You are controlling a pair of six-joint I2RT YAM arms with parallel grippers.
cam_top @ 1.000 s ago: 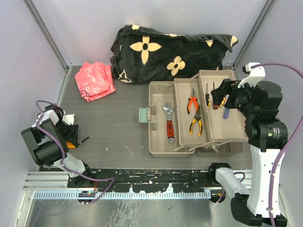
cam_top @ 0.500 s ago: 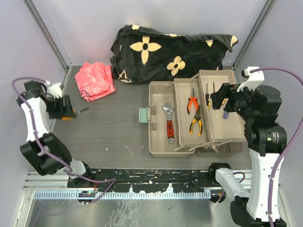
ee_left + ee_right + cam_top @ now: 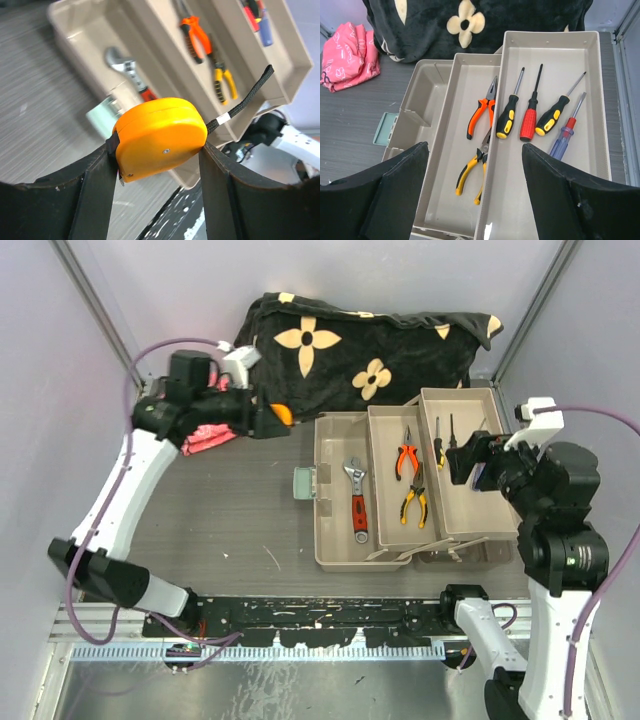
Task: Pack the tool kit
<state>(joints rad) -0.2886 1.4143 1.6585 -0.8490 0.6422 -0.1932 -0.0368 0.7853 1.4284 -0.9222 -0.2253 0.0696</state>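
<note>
Two robot arms are working at a dark grey table [image 3: 230, 510] beside an opened-out toolbox [image 3: 335, 455]. The left gripper [image 3: 272, 415] is reaching in above the table near the toolbox's far left corner, and it is clamping an orange tape measure [image 3: 160, 135] between its two black fingers [image 3: 97, 185]. Both pads are pressing against the casing's sides, so the jaws are standing partly apart around it. A black woven strap [image 3: 245, 100] is trailing from the tape measure's side. The tape measure is being held in the air, not yet inside the box.

The right gripper [image 3: 474, 150] is hovering over the toolbox's right side with its jaws spread wide, holding and touching nothing.

The toolbox is lying open in three beige sections side by side. A red-handled wrench [image 3: 357, 495] is lying in the deep left compartment. Orange-handled pliers [image 3: 482, 112] and yellow-handled pliers [image 3: 470, 175] are resting in the middle tray [image 3: 445, 200]. Four screwdrivers are lying in the right tray [image 3: 590, 90]: a yellow-and-black screwdriver [image 3: 509, 117], a red screwdriver [image 3: 530, 120], another yellow-and-black one [image 3: 552, 117], and a blue-handled screwdriver [image 3: 565, 137].

A black blanket [image 3: 360, 350] with cream flowers is sitting bunched behind the toolbox, and a pink cloth [image 3: 347, 55] is lying to its left.
</note>
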